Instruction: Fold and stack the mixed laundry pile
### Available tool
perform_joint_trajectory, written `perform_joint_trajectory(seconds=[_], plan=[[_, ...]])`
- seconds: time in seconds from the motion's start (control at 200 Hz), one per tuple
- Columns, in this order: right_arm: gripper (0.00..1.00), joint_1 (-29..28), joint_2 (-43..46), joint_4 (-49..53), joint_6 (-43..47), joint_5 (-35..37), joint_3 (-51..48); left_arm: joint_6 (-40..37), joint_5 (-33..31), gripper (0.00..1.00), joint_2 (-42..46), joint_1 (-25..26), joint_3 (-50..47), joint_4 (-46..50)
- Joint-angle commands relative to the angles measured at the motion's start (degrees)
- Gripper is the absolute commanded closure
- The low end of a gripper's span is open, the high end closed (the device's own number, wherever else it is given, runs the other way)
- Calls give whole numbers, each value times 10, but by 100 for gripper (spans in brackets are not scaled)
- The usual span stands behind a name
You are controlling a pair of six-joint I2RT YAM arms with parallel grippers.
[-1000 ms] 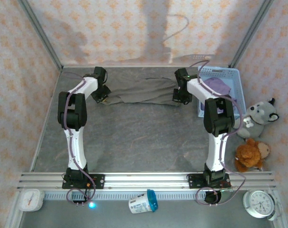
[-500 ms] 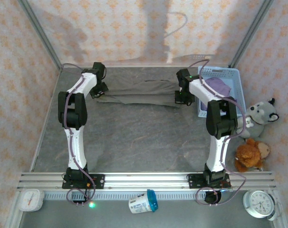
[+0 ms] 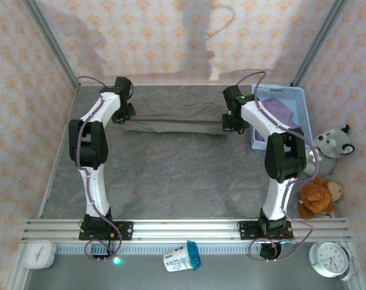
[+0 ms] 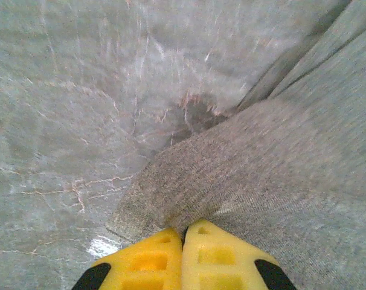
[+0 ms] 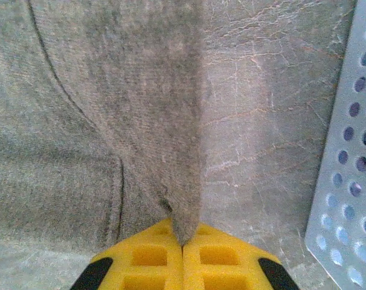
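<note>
Olive-grey garment [image 3: 171,119], soft, light and limp by my guess, is stretched out between my left gripper [image 4: 183,234] and right gripper [image 5: 183,237], each clamped tight on an end edge, corners being the sensible places to pinch it.

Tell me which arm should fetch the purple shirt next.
Right, probably: right jaws pinch the olive-grey garment beside the blue basket holding the purple shirt; left jaws grip the garment's far end.
</note>
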State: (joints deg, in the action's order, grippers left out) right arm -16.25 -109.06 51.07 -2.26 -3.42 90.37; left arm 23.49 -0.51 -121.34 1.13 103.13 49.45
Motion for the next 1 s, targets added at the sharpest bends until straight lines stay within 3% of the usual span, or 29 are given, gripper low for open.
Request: perform_joint_trajectory(seconds=[0.0, 0.3, 0.33, 0.38, 0.44, 0.5, 0.565, 0.686, 0.806, 0.886, 0.996], plan=[[100, 14, 47, 61, -8, 43, 11, -1, -46, 100, 49, -16, 11, 0], [100, 14, 21, 27, -36, 8, -61, 14, -13, 100, 51, -9, -90, -20], [95, 14, 20, 30, -40, 8, -60, 17, -6, 100, 56, -7, -102, -21], [82, 14, 25, 35, -45, 11, -57, 23, 6, 82, 72, -6, -121, -20], [59, 14, 39, 38, -50, 20, -54, 30, 19, 56, 93, -6, -137, -13], [47, 14, 54, 43, -53, 24, -46, 37, 24, 49, 115, -6, -150, -9], [44, 14, 65, 52, -60, 22, -28, 45, 25, 46, 145, -5, -156, -9], [44, 14, 68, 62, -84, 5, 16, 59, 43, 46, 162, -4, -140, -15], [50, 7, 51, 25, -130, -64, 44, 68, 87, 50, 151, 8, -111, -47], [53, -3, 25, -13, -165, -105, 56, 91, 115, 56, 124, 22, -88, -70], [56, -25, -19, -47, -195, -106, 83, 109, 134, 61, 55, 49, -39, -78]])
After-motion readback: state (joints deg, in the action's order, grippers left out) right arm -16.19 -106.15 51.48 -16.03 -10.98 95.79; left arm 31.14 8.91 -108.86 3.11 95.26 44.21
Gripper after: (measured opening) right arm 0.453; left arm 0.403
